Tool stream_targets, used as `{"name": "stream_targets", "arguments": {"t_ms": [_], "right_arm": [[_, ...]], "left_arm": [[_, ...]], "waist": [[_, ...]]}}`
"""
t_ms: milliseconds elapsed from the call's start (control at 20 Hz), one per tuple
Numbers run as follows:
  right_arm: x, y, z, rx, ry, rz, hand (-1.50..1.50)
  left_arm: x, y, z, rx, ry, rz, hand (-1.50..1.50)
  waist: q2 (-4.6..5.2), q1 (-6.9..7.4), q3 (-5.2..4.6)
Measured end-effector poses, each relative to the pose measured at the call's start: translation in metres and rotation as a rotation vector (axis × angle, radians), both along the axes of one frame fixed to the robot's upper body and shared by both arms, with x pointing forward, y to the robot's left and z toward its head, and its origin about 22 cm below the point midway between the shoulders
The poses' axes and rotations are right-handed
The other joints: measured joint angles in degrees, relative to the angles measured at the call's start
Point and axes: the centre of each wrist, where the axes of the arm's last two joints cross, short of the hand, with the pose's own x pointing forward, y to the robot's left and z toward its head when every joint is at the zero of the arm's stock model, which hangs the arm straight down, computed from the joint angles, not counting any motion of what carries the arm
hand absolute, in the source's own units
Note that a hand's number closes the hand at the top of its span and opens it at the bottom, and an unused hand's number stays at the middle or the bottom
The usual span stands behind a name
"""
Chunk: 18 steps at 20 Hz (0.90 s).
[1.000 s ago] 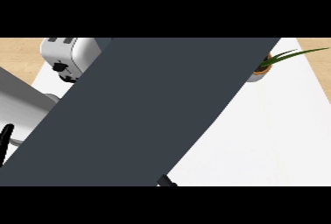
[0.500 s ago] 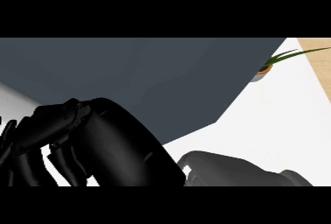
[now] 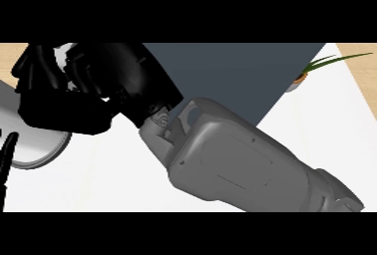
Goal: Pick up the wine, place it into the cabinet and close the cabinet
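My right hand (image 3: 70, 94) is a large black mass at the upper left, close to the camera. Its grey forearm (image 3: 236, 164) comes in from the lower right and crosses the middle of the head view. Behind them a dark grey cabinet door panel (image 3: 228, 74) fills the upper middle, and the hand lies over the panel's left part. No wine bottle shows anywhere. The hand and forearm hide whatever lies behind them. Only a black finger of my left hand shows, at the left edge.
A potted plant (image 3: 309, 74) with long green leaves stands at the upper right on the white counter (image 3: 324, 134). A grey round object (image 3: 37, 147) sits at the left edge, with a black finger of my left hand beside it.
The dark panel that covered most of the view a second ago now fills only the upper middle. My right hand rose from the lower left to the upper left, and its forearm now crosses the centre.
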Motion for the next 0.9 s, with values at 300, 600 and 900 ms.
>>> {"name": "stream_targets", "arguments": {"t_ms": [300,600,900], "right_arm": [[0.031,-0.001,-0.004,-0.014,0.001,0.016,1.5],[0.044,-0.002,-0.013,-0.017,-0.039,0.086,1.5],[0.054,0.002,-0.017,-0.048,-0.11,0.112,1.5]], "left_arm": [[-0.002,-0.006,0.003,0.006,0.005,-0.007,-1.5],[0.0,-0.005,0.008,0.014,0.003,-0.001,-1.5],[0.004,-0.004,0.008,0.018,-0.005,0.001,-1.5]], "waist": [[-0.77,0.41,-0.32],[-1.59,1.06,-1.11],[-1.81,1.52,-1.97]]}}
